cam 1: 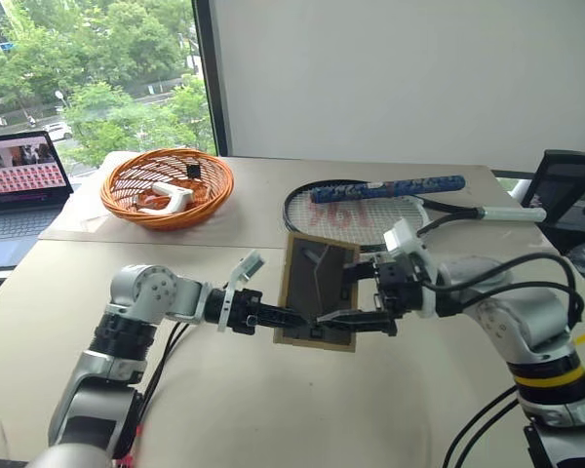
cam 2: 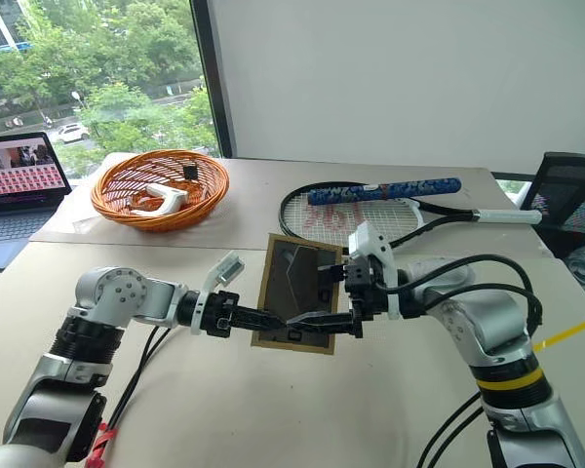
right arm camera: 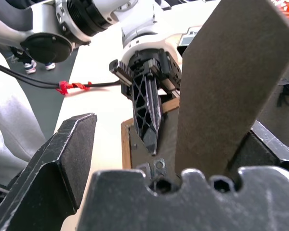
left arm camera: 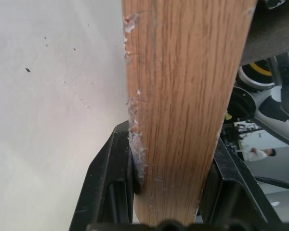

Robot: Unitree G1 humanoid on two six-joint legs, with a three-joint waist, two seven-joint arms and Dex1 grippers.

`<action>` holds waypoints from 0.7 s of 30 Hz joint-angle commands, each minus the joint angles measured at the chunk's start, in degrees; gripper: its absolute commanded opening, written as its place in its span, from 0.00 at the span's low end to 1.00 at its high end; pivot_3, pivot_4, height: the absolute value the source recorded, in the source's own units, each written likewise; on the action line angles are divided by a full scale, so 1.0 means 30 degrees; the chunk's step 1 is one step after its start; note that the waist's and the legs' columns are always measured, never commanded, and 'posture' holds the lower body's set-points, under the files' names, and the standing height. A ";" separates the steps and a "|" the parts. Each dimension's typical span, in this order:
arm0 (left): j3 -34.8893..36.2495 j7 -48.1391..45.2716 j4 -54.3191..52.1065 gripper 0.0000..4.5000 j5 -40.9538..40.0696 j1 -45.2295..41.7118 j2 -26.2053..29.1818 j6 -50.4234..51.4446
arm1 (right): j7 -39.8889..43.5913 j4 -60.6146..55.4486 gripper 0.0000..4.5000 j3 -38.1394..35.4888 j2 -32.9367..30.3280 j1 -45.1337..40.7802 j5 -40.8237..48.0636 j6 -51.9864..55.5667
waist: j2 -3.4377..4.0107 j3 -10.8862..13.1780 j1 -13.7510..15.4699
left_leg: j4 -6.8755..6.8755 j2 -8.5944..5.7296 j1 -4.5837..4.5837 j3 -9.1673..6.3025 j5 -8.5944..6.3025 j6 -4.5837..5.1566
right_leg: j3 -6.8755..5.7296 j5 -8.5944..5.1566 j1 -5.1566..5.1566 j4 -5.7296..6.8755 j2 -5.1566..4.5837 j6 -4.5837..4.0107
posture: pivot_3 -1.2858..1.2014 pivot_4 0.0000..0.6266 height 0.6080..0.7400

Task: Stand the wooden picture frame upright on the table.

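Right now you have a large beige table with a seam across it, set against a white wall and a window looking onto green trees. Take the wooden picture frame as your landmark: it is held up off the table near the middle, its grey-brown back panel facing you. Behind it, just to the right, a racket lies flat, with a blue patterned stick across it. Behind it to the left sits an orange wicker basket holding a white object and a small black one. Further left, at the table's edge, a laptop stands open, and a dark chair shows off to the right. Your left gripper is clamped on the frame's lower wooden edge from the left. Your right gripper reaches in from the right with its fingers spread wide, and the fold-out stand rises between them; you cannot tell whether they touch it.
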 commanded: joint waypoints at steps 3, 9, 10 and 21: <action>0.2338 -0.1135 0.1043 0.26 -0.0846 -0.1015 0.0309 0.0991 | -0.1035 0.2663 0.98 -0.1720 -0.1418 0.0287 -0.2769 -0.3296 | 0.0004 0.0004 -0.0121 | 0.0002 0.0000 0.0000 -0.0009 0.0002 0.0002 | -0.0006 -0.0001 -0.0011 0.0019 0.0001 -0.0006 | 0.52 0.24 0.89; 0.2213 -0.2417 0.1422 0.26 -0.1805 -0.1009 0.1526 0.1533 | -0.1047 0.4872 0.98 -0.3292 -0.3475 0.2871 -0.5321 -0.7714 | 0.0012 0.0014 0.0123 | -0.0019 0.0000 -0.0002 -0.0068 -0.0004 0.0002 | -0.0094 -0.0032 0.0031 -0.0002 -0.0005 -0.0043 | 0.52 0.24 0.89; 0.2011 -0.2521 0.1566 0.26 -0.1903 -0.1003 0.1674 0.1533 | -0.1667 0.5430 0.98 -0.3146 -0.3362 0.2958 -0.6530 -0.9855 | 0.0014 0.0014 0.0119 | -0.0026 0.0000 -0.0002 -0.0080 -0.0005 0.0003 | -0.0105 -0.0038 0.0030 0.0008 -0.0005 -0.0053 | 0.52 0.24 0.89; 0.0562 -0.3176 0.2307 0.26 -0.1954 -0.1365 0.1329 0.1533 | -1.3991 0.9303 0.98 0.0629 -0.0301 -0.0008 -2.1313 -2.9301 | 0.0107 0.0072 -0.0337 | -0.0024 -0.0002 0.0004 -0.0166 0.0042 -0.0067 | -0.0191 -0.0039 0.0060 0.0039 -0.0001 -0.0055 | 0.52 0.24 0.89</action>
